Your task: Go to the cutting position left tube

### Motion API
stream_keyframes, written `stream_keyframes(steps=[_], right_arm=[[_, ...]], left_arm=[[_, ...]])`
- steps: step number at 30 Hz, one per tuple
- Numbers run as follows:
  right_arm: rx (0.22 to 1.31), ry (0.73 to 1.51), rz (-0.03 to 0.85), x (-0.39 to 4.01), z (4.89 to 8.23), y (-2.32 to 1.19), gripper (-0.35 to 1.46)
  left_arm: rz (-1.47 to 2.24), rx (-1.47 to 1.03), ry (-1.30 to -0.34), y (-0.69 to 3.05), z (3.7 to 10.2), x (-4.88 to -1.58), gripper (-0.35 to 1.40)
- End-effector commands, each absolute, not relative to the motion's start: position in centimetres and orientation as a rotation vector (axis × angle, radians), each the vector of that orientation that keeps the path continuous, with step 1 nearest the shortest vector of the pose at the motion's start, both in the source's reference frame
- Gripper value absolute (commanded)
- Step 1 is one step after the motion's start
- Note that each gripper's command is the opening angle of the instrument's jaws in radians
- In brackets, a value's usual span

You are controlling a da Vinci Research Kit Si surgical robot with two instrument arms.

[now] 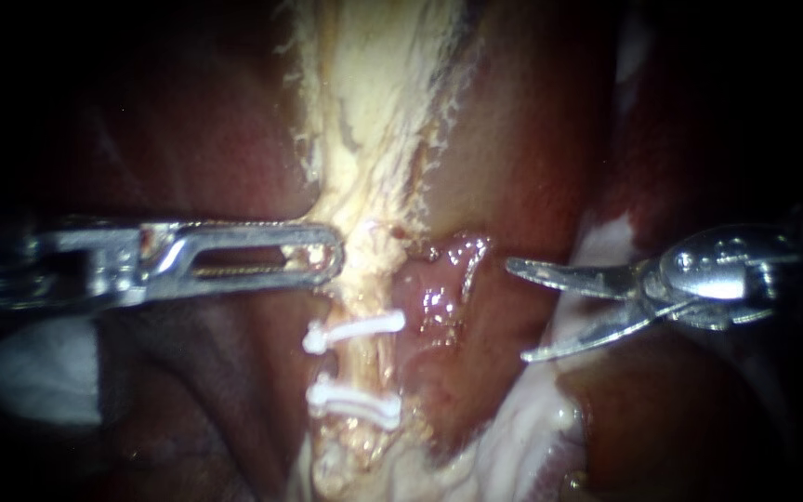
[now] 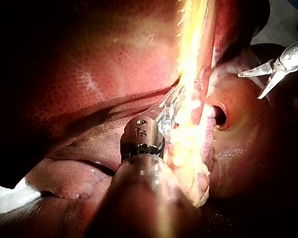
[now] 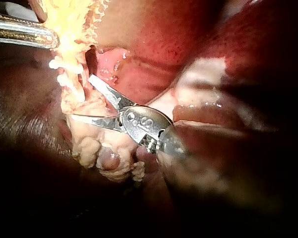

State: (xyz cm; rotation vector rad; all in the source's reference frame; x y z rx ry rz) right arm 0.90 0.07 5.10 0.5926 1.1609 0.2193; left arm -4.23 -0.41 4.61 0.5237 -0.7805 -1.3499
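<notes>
Nearest the lens, the left instrument (image 1: 332,253) is clenched on the pale tube (image 1: 364,367), which runs 12 to 6 o'clock. The right instrument (image 1: 519,311), blades parted and empty, is held at 3 o'clock of the stretch between upper clip (image 1: 355,331) and lower clip (image 1: 355,402), apart.

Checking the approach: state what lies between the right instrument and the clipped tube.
In the endoscope view, a glistening pink fold of tissue lies between the right instrument and the clipped tube.
</notes>
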Motion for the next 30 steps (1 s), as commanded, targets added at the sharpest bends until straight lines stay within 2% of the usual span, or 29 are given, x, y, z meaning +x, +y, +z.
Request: stream_keyframes(steps=[1, 7, 10, 18, 30], right_arm=[[0.593, 1.161, 0.220, 0.90, 5.09, 0.07, 1.37], [0.587, 1.165, 0.217, 0.95, 5.13, -0.01, 1.38], [0.600, 1.150, 0.189, 1.03, 5.18, -0.11, 1.38], [0.685, 1.088, 0.161, 1.41, 5.45, -0.48, 1.38], [0.774, 1.082, 0.167, 1.89, 5.77, -0.74, 1.38]], left_arm=[[-1.350, 0.524, -0.780, -0.41, 4.61, -4.23, -0.35], [-1.349, 0.530, -0.779, -0.41, 4.50, -4.17, -0.35], [-1.350, 0.535, -0.773, -0.37, 4.37, -4.09, -0.35], [-1.359, 0.527, -0.785, -0.38, 4.17, -3.93, -0.35], [-1.371, 0.515, -0.799, -0.32, 4.03, -3.80, -0.35]])
